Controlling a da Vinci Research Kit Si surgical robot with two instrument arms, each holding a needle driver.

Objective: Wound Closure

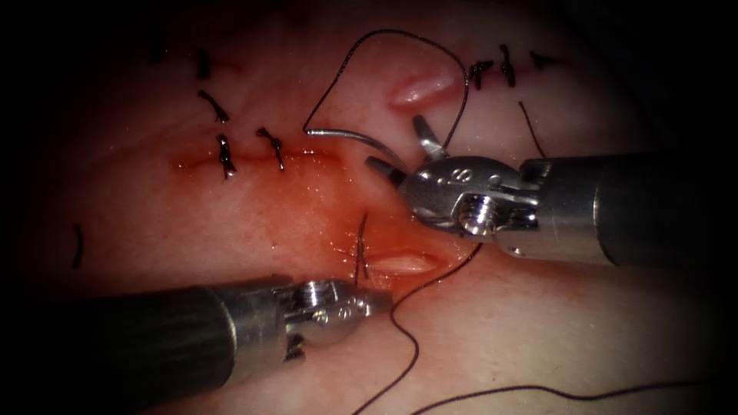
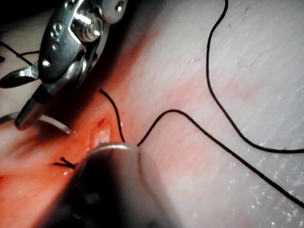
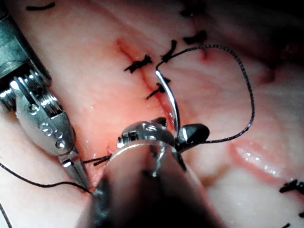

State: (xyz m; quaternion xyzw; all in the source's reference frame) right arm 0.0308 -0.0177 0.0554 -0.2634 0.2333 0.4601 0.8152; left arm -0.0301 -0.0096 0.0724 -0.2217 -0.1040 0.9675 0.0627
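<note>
Right arm's silver wristed tool (image 1: 396, 150), centre frame: jaws spread, curved steel needle (image 1: 350, 137) between them, partly in pink tissue (image 1: 538, 330), pointing left. Left arm's tool (image 1: 380, 300), lower centre: pressed together, holding nothing discernible.

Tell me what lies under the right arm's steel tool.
Under the right arm's steel tool, open-jawed with the curved silver needle at them, lie red-stained tissue and dark thread emerging beneath it. The thread's path underneath is covered.

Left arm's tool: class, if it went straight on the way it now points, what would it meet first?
Probably the thread lying just past the left tool tip, then bare tissue. Depth is unclear, so it might pass over the thread.
</note>
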